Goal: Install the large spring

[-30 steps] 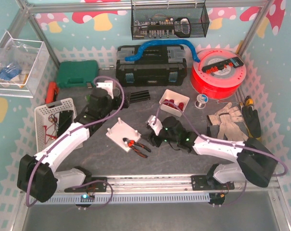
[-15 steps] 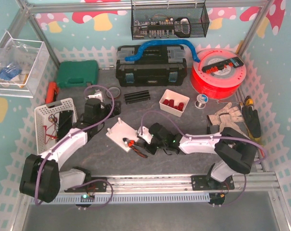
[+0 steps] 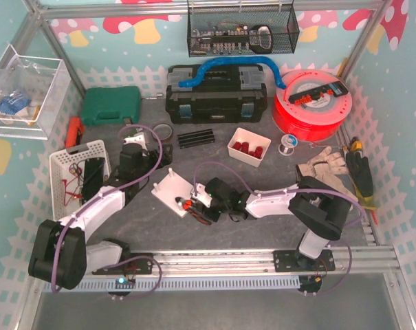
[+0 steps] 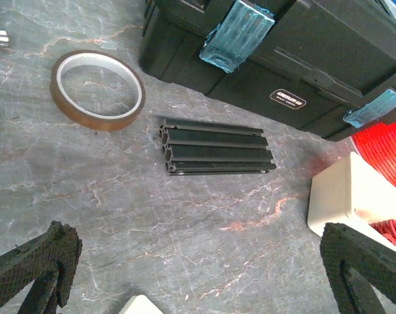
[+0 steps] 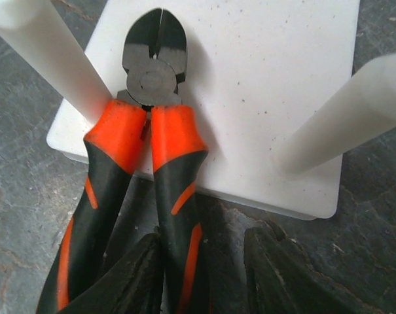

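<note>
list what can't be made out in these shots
- the large spring: not identifiable. The red parts in the white bin are too small in the top view and cut by the frame edge in the left wrist view.
- wire basket contents: too small, behind mesh.

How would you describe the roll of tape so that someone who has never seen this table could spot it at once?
Find the big black toolbox at the back. On the grey tabletop just in front of its left end lies the tape roll, left of a black ribbed extrusion. It is the only flat, hollow, amber-brown ring there.
</note>
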You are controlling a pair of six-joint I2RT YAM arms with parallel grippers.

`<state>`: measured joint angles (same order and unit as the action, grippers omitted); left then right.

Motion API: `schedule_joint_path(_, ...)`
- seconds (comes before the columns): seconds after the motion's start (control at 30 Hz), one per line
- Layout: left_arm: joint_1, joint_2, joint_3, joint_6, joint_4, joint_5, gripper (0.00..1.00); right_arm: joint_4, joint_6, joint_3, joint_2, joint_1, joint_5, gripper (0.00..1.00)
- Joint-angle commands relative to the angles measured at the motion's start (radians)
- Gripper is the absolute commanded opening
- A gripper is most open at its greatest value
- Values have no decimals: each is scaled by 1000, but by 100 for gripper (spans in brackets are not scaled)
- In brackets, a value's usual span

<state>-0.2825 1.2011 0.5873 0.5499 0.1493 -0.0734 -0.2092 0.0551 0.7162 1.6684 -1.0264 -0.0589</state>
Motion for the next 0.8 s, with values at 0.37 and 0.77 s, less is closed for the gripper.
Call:
schedule_joint_path(0.37,5,6,-7,-31,28,11,99,-2,-35,0,21,-7,-21,21)
schedule_joint_path(0.77,-23,-6,-10,-34,30,15,99,-35,-41,-37,-107,-8,-73,0)
